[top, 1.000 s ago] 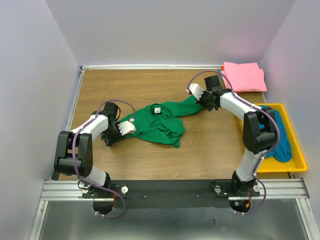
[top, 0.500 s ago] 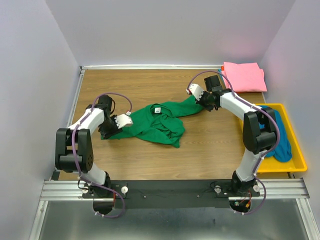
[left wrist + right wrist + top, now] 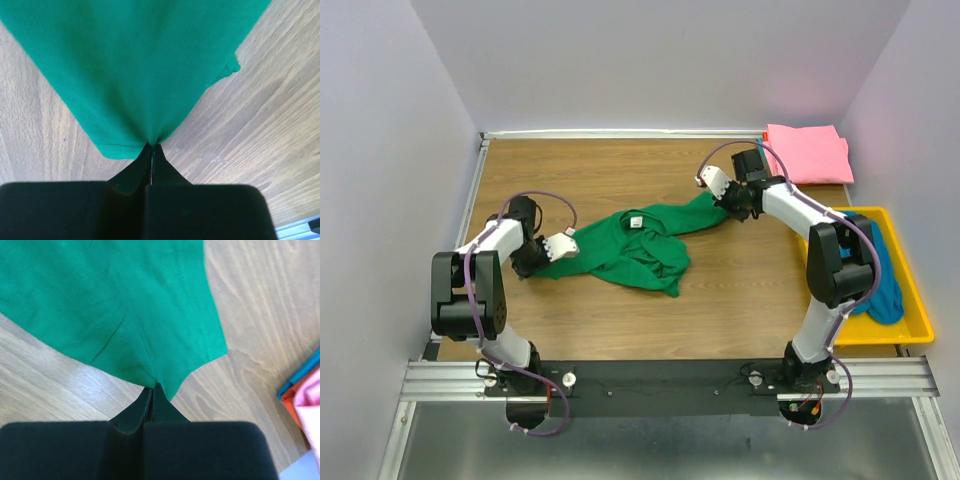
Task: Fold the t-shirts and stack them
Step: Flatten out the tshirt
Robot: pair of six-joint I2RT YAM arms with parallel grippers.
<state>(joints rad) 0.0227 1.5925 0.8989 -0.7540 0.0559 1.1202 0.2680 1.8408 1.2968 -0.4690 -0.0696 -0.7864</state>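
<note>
A dark green t-shirt (image 3: 630, 245) lies crumpled mid-table, stretched out between my two grippers. My left gripper (image 3: 538, 265) is shut on the shirt's left corner; the left wrist view has its jaws (image 3: 151, 145) pinching a hem of the green fabric (image 3: 140, 65). At the far right end of the shirt my right gripper (image 3: 728, 208) is also shut, its tips (image 3: 152, 386) gripping the green cloth (image 3: 125, 305) near an edge. A folded pink t-shirt (image 3: 808, 152) rests at the back right corner. A teal-blue t-shirt (image 3: 885, 275) lies bunched in the tray.
The yellow plastic tray (image 3: 920, 320) stands along the table's right edge beside the right arm. Walls close the table at the back and on both sides. Bare wood (image 3: 580, 170) lies behind the green shirt and in front of it.
The left gripper was open over the shirt's left side; it has slid left to the corner and shut on it. The right arm has barely moved.
</note>
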